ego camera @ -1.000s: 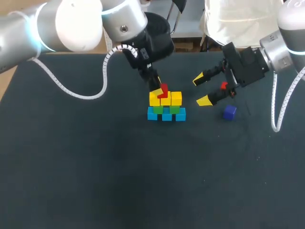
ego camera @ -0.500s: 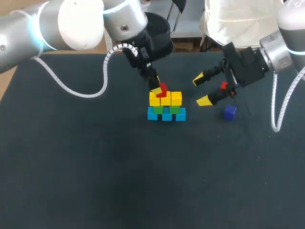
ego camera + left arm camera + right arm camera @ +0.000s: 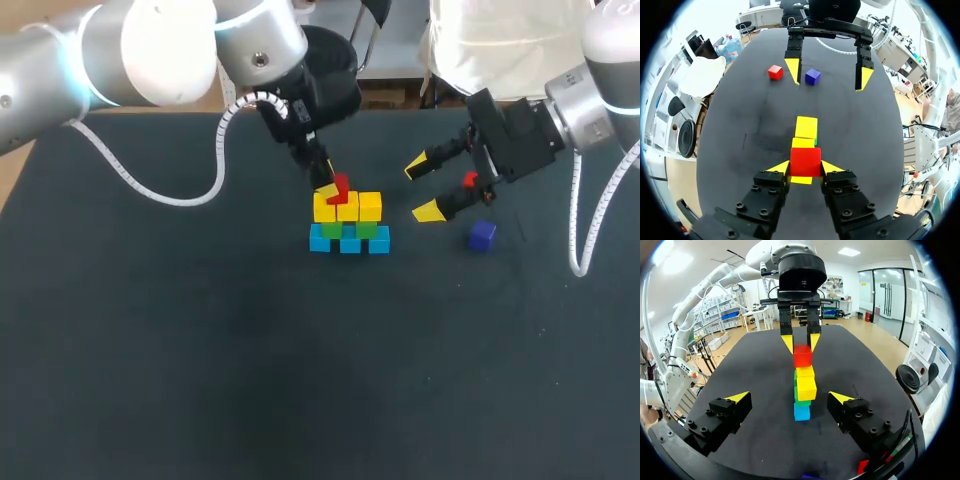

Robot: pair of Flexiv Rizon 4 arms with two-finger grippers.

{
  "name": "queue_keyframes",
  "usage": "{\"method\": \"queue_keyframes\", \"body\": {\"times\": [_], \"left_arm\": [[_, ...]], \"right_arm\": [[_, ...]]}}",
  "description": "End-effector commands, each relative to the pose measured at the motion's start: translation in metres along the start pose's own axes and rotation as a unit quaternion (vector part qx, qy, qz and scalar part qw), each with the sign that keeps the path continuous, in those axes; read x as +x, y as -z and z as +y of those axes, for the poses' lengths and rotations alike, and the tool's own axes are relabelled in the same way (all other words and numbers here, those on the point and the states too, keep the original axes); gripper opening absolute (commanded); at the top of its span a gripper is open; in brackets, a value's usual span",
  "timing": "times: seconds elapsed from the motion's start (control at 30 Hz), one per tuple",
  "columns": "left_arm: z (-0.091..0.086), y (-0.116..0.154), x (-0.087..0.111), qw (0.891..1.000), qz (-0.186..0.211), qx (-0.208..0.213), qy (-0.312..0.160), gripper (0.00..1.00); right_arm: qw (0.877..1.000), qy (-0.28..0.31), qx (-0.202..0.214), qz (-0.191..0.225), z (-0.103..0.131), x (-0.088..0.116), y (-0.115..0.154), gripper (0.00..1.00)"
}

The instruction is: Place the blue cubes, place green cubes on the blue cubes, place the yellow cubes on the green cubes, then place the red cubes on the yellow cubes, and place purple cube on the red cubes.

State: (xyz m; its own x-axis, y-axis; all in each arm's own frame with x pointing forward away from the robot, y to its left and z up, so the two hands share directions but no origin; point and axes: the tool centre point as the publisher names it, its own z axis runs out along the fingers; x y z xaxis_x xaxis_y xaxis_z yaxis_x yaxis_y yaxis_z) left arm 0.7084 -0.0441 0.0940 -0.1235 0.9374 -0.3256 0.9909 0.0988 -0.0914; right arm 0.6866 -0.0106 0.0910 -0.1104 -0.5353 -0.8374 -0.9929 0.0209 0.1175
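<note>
At table (image 3: 200,350) centre, blue cubes (image 3: 349,241), green cubes (image 3: 365,230) and yellow cubes (image 3: 370,206) stand stacked, the left hand (image 3: 328,187) clamped on a red cube (image 3: 342,187) over them, while the right hand (image 3: 422,188) (spread apart, empty) hovers at 3 o'clock near the second red cube (image 3: 469,179) and purple cube (image 3: 482,235), both unplaced.

Silver arms (image 3: 40,70), black end effectors (image 3: 423,188) (yellow-tipped)
</note>
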Motion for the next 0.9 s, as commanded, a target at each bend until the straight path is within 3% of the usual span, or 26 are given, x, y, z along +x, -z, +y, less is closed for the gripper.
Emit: {"method": "queue_keyframes", "body": {"times": [0.03, 0.9], "left_arm": [[-0.0006, -0.0001, -0.0013, 1.0, 0.0, 0.001, 0.0, 0.0], [-0.0016, -0.0019, -0.0015, 1.0, 0.0, 0.002, 0.002, 0.0]], "right_arm": [[1.0, 0.0, 0.001, 0.0, 0.0006, -0.0002, 0.0003, 1.0], [1.0, 0.0, 0.001, 0.0, 0.0006, -0.0002, 0.0003, 1.0]]}}
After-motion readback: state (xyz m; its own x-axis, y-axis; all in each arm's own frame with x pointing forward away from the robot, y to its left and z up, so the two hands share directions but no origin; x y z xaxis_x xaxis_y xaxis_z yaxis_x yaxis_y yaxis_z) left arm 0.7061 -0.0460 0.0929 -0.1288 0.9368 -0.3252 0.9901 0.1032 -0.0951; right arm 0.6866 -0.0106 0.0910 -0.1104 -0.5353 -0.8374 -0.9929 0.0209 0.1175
